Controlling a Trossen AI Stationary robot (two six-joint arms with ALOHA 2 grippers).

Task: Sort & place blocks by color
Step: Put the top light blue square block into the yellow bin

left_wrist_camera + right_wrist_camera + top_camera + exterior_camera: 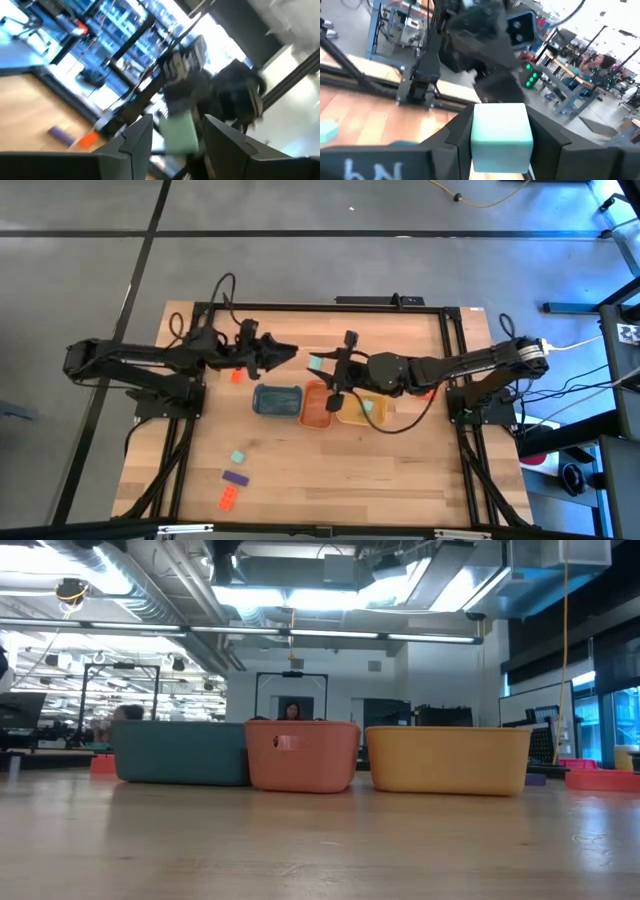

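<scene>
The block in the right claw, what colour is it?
Mint green block, clearest in the right wrist view.

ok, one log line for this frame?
right gripper: shut on mint block | left gripper: open, facing it | trays: below

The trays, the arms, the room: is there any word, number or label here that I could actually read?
"hN" or "bN": white marks on the dark casing in the right wrist view, cut off, so not surely read.
Pale patch on the orange tray: too blurred to read.
White tag on the rack beside the table: too small to read.
No other text shows.
</scene>
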